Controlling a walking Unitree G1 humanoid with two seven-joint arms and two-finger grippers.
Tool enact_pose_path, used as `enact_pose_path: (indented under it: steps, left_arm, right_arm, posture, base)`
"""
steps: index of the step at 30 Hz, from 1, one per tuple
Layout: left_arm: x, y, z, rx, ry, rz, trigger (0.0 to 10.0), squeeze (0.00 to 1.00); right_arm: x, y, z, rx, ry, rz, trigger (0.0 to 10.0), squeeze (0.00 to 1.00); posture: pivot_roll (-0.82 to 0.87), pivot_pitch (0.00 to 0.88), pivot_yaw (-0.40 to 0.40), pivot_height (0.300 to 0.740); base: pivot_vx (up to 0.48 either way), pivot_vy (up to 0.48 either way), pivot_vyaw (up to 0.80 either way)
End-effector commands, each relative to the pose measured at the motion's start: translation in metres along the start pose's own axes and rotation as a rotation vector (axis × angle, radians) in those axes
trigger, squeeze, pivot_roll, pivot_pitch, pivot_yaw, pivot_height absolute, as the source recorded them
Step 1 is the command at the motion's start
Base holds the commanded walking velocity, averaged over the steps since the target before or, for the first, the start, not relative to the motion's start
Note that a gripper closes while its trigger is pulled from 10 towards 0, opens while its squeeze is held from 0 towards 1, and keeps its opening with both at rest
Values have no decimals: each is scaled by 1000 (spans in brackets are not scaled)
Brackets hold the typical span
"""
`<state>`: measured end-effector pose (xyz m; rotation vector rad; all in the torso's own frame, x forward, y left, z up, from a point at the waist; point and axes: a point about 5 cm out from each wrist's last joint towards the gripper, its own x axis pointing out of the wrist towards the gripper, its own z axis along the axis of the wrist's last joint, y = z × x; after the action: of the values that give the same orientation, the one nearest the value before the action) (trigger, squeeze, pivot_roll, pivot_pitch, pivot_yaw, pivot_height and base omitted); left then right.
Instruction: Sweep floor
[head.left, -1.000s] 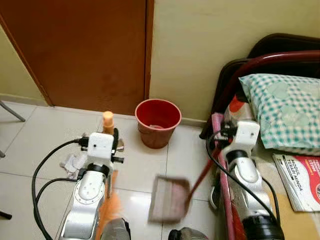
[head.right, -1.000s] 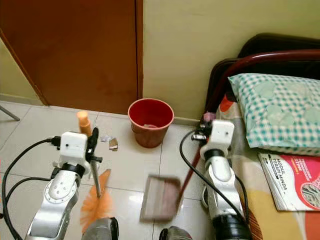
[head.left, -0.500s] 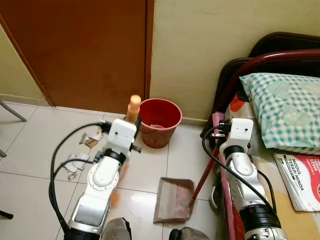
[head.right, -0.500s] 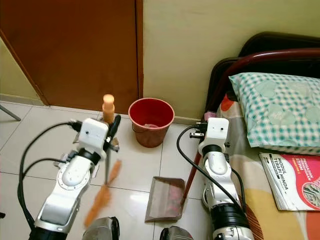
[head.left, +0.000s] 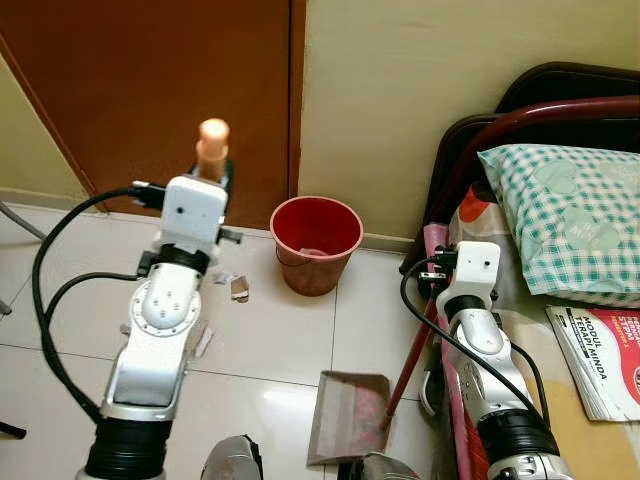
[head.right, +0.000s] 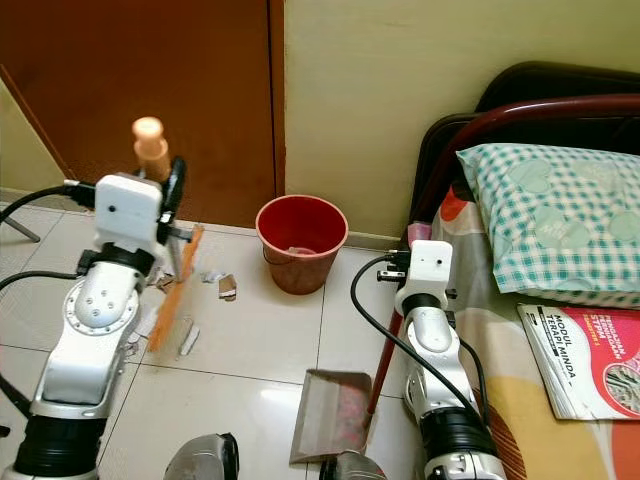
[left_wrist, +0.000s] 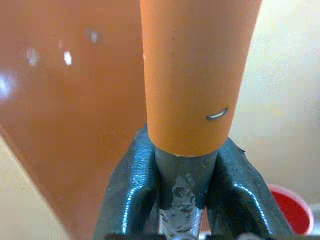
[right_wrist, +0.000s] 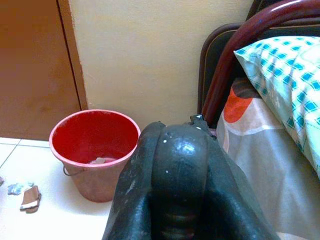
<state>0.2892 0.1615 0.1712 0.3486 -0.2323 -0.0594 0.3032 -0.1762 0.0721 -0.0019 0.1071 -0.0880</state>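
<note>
Several scraps (head.right: 212, 281) left on floor (head.right: 270, 345) by door; left gripper (left_wrist: 181, 172) pinches broom (head.right: 172, 292) near them, right gripper (right_wrist: 172, 165) clamped on dustpan (head.right: 334, 412) handle, pan is empty, roughly midway.

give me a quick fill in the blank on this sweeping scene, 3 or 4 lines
1. The left gripper is shut on the broom, whose handle is coloured ____.
2. The right gripper holds the long handle of the ____, which rests on the floor tiles.
3. The red bucket stands against the wall, beside the brown ____.
4. Paper scraps lie on the floor between the bucket and the ____ arm.

Missing words: orange; dustpan; door; left
</note>
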Motion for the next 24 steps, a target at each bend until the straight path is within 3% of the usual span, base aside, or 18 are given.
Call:
enact_pose_path:
  steps: [1, 11, 14, 24]
  left_arm:
    - [0, 4, -9, -9, 22, 12, 10000, 0]
    - [17, -10, -31, -28, 77, -64, 10000, 0]
    - [22, -23, -40, -20, 103, -127, 10000, 0]
    - [16, -58, -41, -69, 123, -316, 10000, 0]
  right_arm:
    - [1, -4, 7, 30, -25, -5, 10000, 0]
    - [3, -8, 19, 24, -69, -46, 10000, 0]
    - [4, -10, 18, 20, -63, -73, 10000, 0]
    - [4, -15, 17, -19, -60, -126, 10000, 0]
  posture:
    - [92, 90, -62, 740]
    - [76, 114, -65, 740]
    - [71, 112, -62, 740]
    - [70, 120, -52, 740]
  base:
    - [0, 0, 0]
    - [0, 0, 0]
    - [0, 0, 0]
    - [0, 0, 0]
